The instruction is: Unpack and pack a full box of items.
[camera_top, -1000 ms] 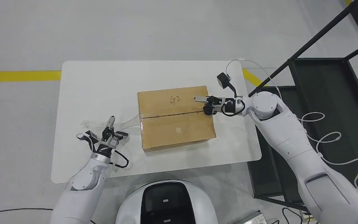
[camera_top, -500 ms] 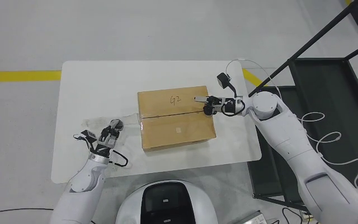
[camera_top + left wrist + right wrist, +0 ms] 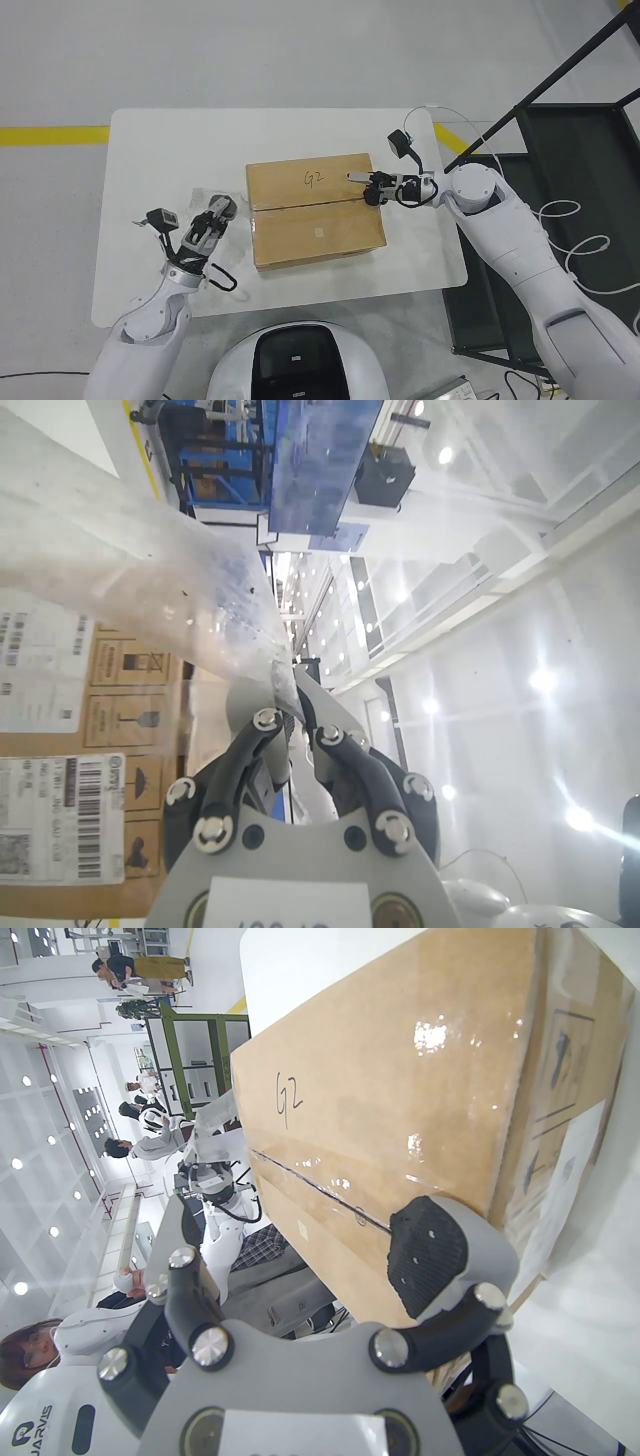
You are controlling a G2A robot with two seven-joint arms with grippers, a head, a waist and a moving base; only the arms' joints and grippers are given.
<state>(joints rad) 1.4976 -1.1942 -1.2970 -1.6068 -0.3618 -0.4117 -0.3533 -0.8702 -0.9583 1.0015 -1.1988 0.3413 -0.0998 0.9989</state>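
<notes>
The box (image 3: pixel 315 210) sits closed at the middle of the table (image 3: pixel 160 160), its two top flaps meeting at a seam that runs along its length. There is a handwritten mark on the far flap and printed labels on the end face toward the left arm.

A strip of clear tape (image 3: pixel 235 205) runs from that end of the box out to the left gripper (image 3: pixel 215 215).

Left arm: raised well above the table just beside the box's left end, with the wrist tilted up and toward the box. In the left wrist view the fingers (image 3: pixel 320 715) are closed together on the tape (image 3: pixel 150 565) – the film is pinched between the tips and fans out wide beyond them.

Right arm: stretched in from the right side, with the right gripper (image 3: pixel 368 185) at the box's right end, level with the seam. Its fingers are spread wide and hold nothing – one black pad (image 3: pixel 425 1253) lies against the top edge of the box (image 3: pixel 380 1093) at the seam's end.
</notes>
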